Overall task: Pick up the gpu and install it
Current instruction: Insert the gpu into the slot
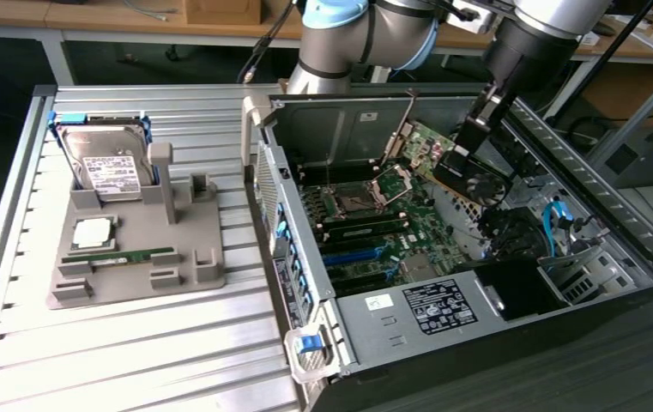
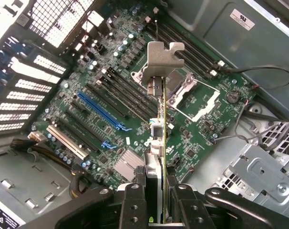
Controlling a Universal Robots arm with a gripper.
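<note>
- Inside the open computer case (image 1: 303,215), up above the motherboard (image 1: 418,236): the gpu (image 1: 441,159), not yet pushed into any slot.
- Pinched between the fingers (image 2: 132,202) of the gripper (image 2: 158,193), one on each flat side of the card, most likely so it cannot slip or twist.
- Held on its thin edge, with the silver bracket (image 2: 161,56) at the end away from the fingers, probably so the long bottom edge can line up with a long slot.
- Hanging over the board well away from the blue slot (image 2: 104,112) and the black slots beside it, touching none of them as far as can be seen.
- Well apart, on the exterior view's left, on the tabletop (image 1: 131,352): a grey holder (image 1: 189,266), with the hard drive (image 1: 109,163) standing up in it and the memory stick (image 1: 120,255) lying flat, both kept out of the arm's way.
</note>
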